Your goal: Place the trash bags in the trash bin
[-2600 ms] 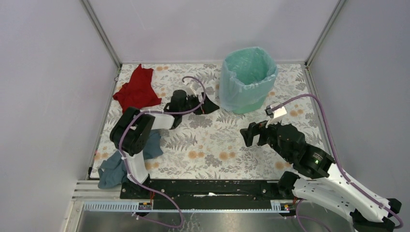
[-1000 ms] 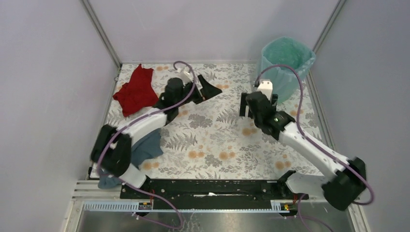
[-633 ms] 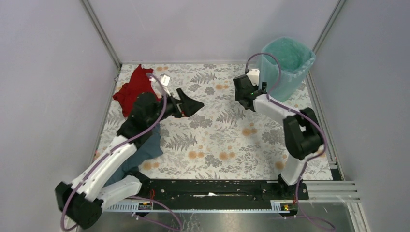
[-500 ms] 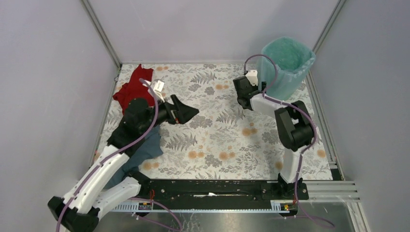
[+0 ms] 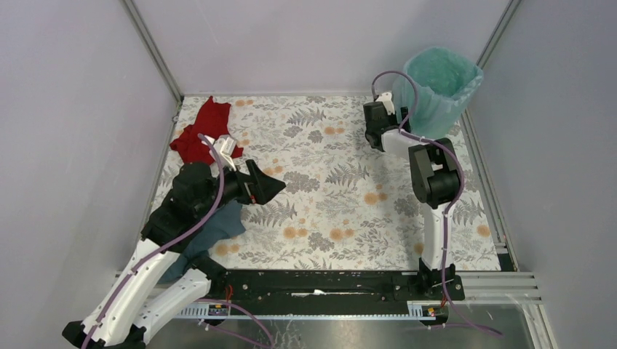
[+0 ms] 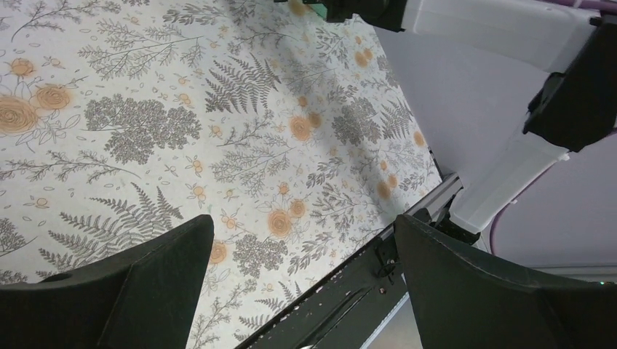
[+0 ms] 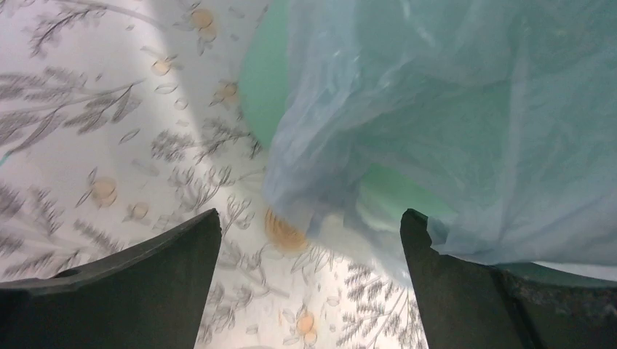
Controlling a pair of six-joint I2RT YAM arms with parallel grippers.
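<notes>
Pale grey walls close in on three sides of a counter point(image 5: 327, 211) covered with a print of ferns and orange flowers, with a black rail point(image 5: 320, 280) running along its near edge. At the far right corner stands the mint-green trash bin point(image 7: 258, 80), upright, and the thin pale-blue trash bag point(image 5: 436, 109) already lines it: the crinkly film sits inside the opening, folds over the rounded rim and hangs down the outer sides. In the right wrist view the film falls in loose, wrinkled folds that stop short of the counter, leaving a patch of green wall bare on the bin's left side. The right pincer point(image 5: 375, 125) sits just beside the bin, on its left, and its two dark fingers point(image 7: 145, 269) stand wide apart with nothing between them. They frame the lower edge of the hanging bag, and the pictures do not settle whether either finger touches it. On the other side of the counter, well apart from the bin, the left pincer point(image 5: 266, 187) hangs over the bare print with its fingers point(image 6: 116, 283) also spread wide and empty. It points toward the middle of the counter. A crumpled red cloth point(image 5: 204, 131) lies at the far left, and a grey-blue cloth point(image 5: 218, 225) lies nearer the rail, partly under the left arm — both clear of the pincers.
</notes>
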